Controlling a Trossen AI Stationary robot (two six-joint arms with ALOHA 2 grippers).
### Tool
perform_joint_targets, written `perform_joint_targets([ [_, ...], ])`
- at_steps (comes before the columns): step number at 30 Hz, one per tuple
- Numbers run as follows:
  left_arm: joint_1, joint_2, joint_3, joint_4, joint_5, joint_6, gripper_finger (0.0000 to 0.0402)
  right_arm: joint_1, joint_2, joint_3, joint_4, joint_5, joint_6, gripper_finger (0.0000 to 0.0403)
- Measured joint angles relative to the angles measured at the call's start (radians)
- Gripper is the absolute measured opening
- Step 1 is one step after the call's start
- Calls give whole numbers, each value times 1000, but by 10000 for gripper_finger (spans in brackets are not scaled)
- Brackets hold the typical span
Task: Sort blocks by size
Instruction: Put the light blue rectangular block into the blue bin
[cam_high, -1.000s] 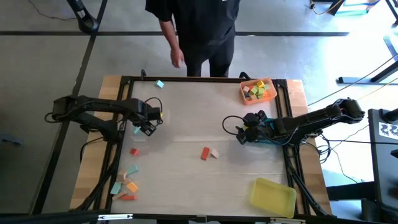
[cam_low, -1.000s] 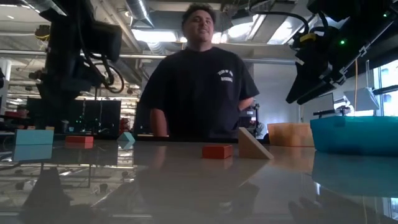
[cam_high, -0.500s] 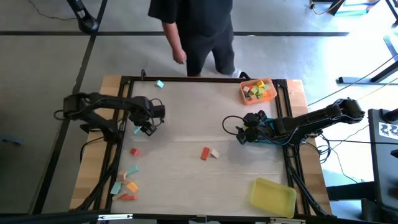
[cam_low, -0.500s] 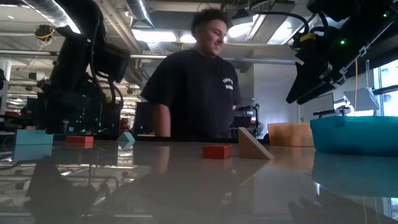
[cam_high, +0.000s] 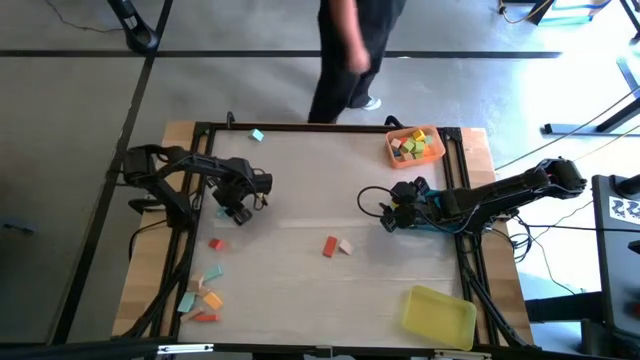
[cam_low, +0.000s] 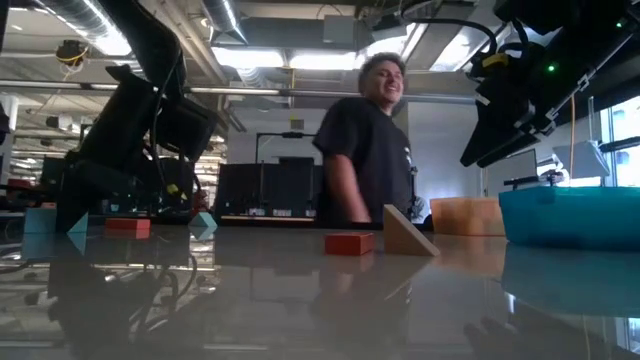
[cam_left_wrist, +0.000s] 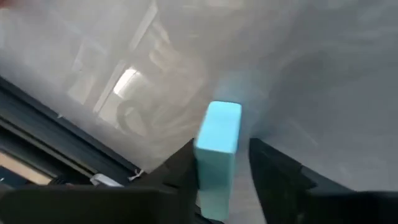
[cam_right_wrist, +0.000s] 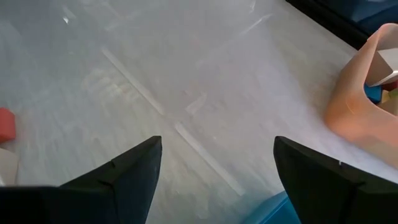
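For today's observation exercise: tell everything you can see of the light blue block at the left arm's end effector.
The light blue block is a smooth, matte, elongated bar with slightly rounded corners, uniformly pale teal. It stands between the two dark fingers of the left end effector, one finger against its side, the other with a narrow gap showing. Beneath it lies the pale table, near that table's left edge. The block rests on the surface and is not lifted.

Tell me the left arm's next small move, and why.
Probably finish closing, then lift. The teal block stands between the left gripper's fingers, touching one with a gap at the other, so the grip looks unfinished. The right gripper waits open over the table.
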Motion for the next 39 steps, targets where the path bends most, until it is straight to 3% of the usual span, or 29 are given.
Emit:
perform_joint_targets([
  [6, -28, -24, -3, 23, -5, 51, 39, 0, 0, 0, -1, -17, -22, 305],
  [14, -149, -167, 19, 53, -55, 43, 40, 0, 0, 0, 35, 0, -32, 305],
  [18, -217, -281, 43, 137, -55, 31, 47, 0, 0, 0, 114, -13, -115, 305],
  [28, -313, -482, 45, 517, -88, 185, 51, 1, 12, -1, 338, -90, -317, 305],
  [33, -332, -482, 9, 812, -93, 300, 45, 1, 86, -2, 474, -128, -389, 305],
  [39, -341, -457, -57, 1160, -92, 362, 52, 0, 215, -2, 801, -250, -501, 305],
])
